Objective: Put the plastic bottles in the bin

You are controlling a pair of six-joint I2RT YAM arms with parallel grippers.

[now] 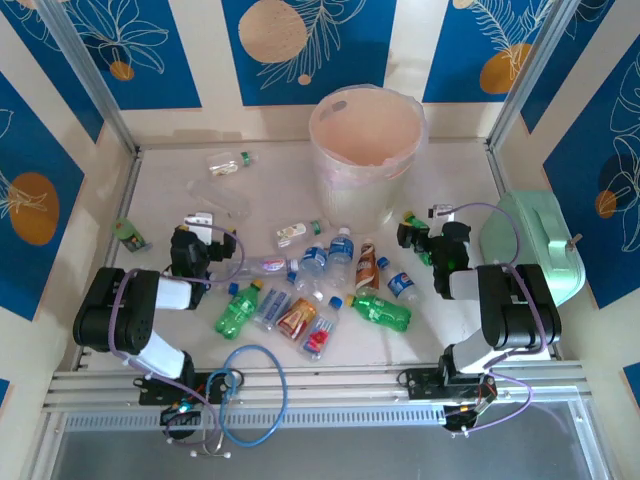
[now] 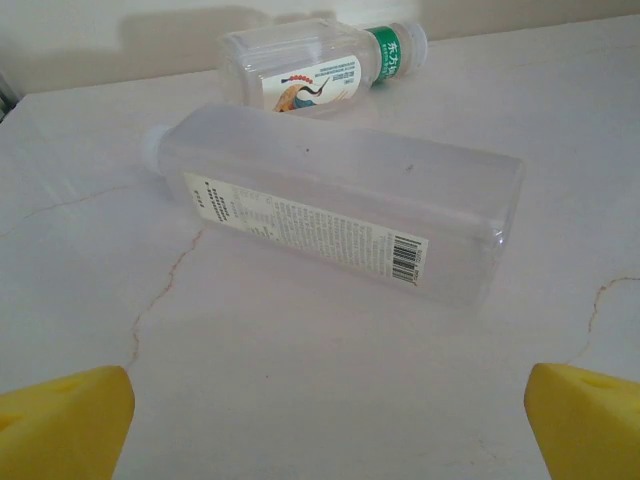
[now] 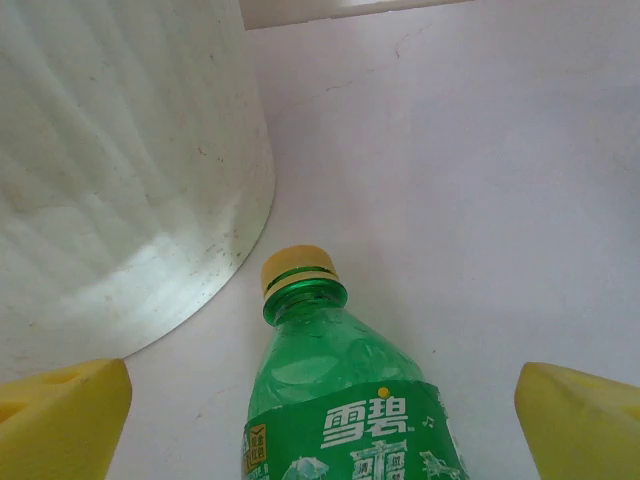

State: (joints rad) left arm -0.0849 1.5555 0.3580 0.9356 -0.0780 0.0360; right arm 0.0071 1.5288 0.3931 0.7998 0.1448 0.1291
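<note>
The bin (image 1: 365, 140), a big pale pink bucket with a plastic liner, stands at the back centre. Several plastic bottles (image 1: 320, 290) lie in a heap between the arms. My left gripper (image 1: 200, 222) (image 2: 325, 435) is open, its yellow pads (image 2: 60, 420) wide apart over bare table. Just ahead of it lies a clear square bottle (image 2: 340, 205), with a clear bottle with a green neck band (image 2: 320, 70) beyond. My right gripper (image 1: 413, 230) (image 3: 325, 425) is open too, either side of a green bottle with a yellow cap (image 3: 340, 400), not closed on it. The bin wall (image 3: 120, 170) rises to its left.
A mint-green rounded box (image 1: 530, 245) sits at the right edge beside the right arm. A small green item (image 1: 130, 235) lies by the left wall. A blue cable loop (image 1: 250, 390) hangs at the near rail. Patterned walls enclose the table on three sides.
</note>
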